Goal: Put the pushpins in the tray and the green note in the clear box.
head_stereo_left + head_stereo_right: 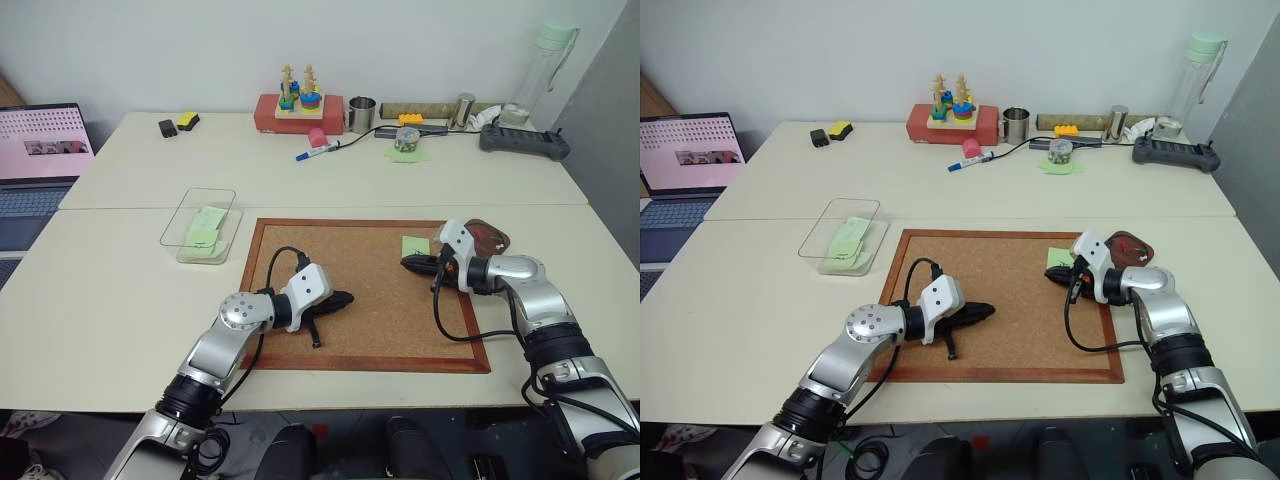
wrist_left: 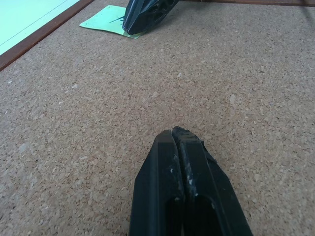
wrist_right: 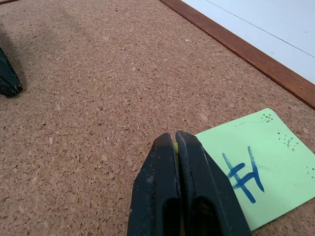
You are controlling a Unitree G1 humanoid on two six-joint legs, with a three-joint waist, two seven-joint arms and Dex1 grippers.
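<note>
head view, surface: two cream tables (image 1: 120, 290) pushed together, seam running across; white wall behind
cork board (image 1: 370, 290): wood-framed, lying flat on the near table, both arms over it
laptop (image 1: 40, 150): at far left edge, pink screen lit
back row: red block with stacked toy (image 1: 298, 105), metal cup (image 1: 361, 114), blue marker (image 1: 318, 151), tape roll (image 1: 406, 138) on a pale green note, black-and-yellow item (image 1: 180, 124), dark controller (image 1: 524, 140), tall bottle (image 1: 545, 70); all well apart from the board
clear box (image 1: 200, 225): just beside the board's left frame, pale green notes lying inside
tray (image 1: 488, 237): dark brown, at the board's far right corner, partly hidden behind the right arm; something red in it, too small to tell
green note (image 3: 266, 164): flat on the cork near the far right corner, blue handwritten mark at centre
right gripper (image 3: 176, 140): fingers pressed together at the note's edge, a small yellow-green bit pinched at the tips, possibly a pin head
left gripper (image 2: 175, 135): closed on nothing, low over bare cork near the board's left middle
in the way: black cable (image 1: 445, 320) looping over the cork beside the right arm
</note>
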